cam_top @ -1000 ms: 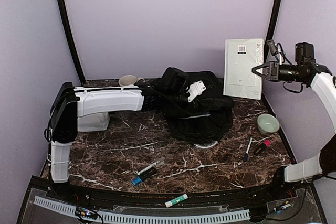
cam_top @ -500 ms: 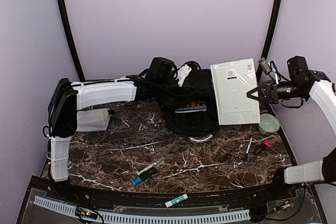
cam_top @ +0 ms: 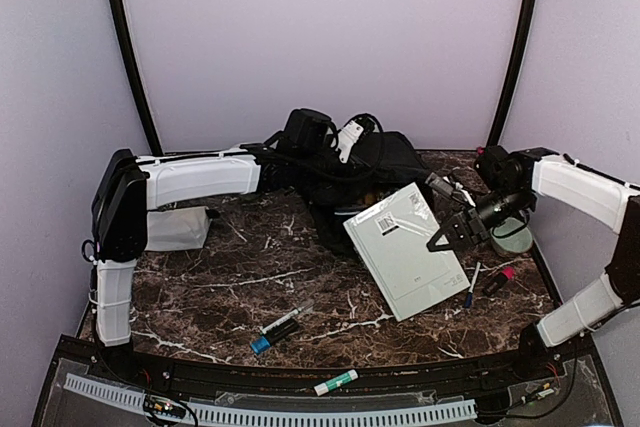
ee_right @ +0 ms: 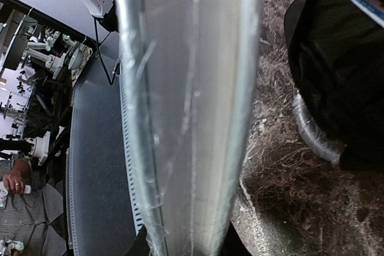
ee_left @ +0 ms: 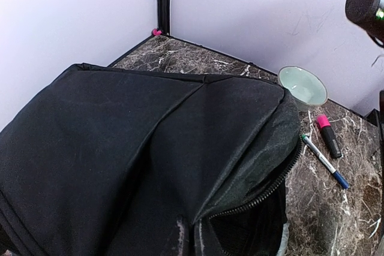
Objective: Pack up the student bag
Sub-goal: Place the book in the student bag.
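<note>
The student bag (cam_top: 388,167) is raised at the back centre of the marble worktop (cam_top: 200,277), its upper fabric gripped by the clenched left hand (cam_top: 345,142). A white plastic-wrapped book (cam_top: 405,262) is held tilted just in front of it, pinched at its edge by the right hand (cam_top: 447,235).

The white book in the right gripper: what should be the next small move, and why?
Probably tip its leading corner into the opening of the student bag. The right gripper grips the white book by one edge, tilted beside the bag, whose top the left gripper seems to hold; the book is not yet inside.
</note>
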### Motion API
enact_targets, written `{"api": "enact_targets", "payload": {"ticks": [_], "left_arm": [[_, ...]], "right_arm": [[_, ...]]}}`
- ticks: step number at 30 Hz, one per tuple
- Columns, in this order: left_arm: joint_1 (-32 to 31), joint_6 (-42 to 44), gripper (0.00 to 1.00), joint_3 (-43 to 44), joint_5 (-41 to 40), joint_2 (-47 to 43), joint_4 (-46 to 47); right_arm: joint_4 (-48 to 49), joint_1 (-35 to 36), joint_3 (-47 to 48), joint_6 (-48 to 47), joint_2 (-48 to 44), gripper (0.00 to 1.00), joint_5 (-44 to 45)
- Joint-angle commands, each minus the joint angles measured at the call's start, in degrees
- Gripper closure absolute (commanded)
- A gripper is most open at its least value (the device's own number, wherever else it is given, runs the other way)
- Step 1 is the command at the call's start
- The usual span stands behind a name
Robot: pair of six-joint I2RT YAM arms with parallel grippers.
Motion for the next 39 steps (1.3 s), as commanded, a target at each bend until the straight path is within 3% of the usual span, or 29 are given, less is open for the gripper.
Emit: {"api": "enact_targets", "payload": {"ticks": [1, 7, 12, 14, 23, 29, 33, 39], "left_arm": [[0.15, -1.12, 1.00, 2.74, 1.19, -1.95, 5.66], [0.09, -2.63, 1.00, 2.66, 2.04, -2.49, 6.61], [0.06, -4.76, 1.00, 2.08, 3.76, -2.94, 7.39], [-0.02, -5.32, 1.00, 1.35, 4.33, -3.45, 8.13], [-0.47, -5.21, 1.00, 0.35, 4.10, -5.53, 7.02], [-0.97, -4.83, 1.00, -1.00, 3.63, -7.01, 7.20], [-1.47, -4.12, 1.00, -1.90, 3.48, -8.03, 6.88], [-1.87, -3.33, 1.00, -2.93, 3.08, -8.37, 6.44]], "right_arm": [[4.14, 3.36, -1.79, 1.06, 2.33, 1.00, -4.62], [16.08, 5.09, -4.91, 12.90, 7.72, 1.00, -5.01], [9.80, 5.11, 0.82, 8.19, 18.78, 1.00, -11.99], [11.75, 5.06, 1.26, 9.66, 20.63, 1.00, -13.42], [37.70, 4.60, -2.69, 36.97, 22.61, 1.00, -13.95], [46.71, 3.11, -3.99, 49.17, 21.99, 1.00, -8.63], [50.59, 1.43, -3.10, 55.55, 22.14, 1.00, -10.31], [67.76, 0.66, -6.32, 70.99, 23.46, 1.00, -11.57]]}}
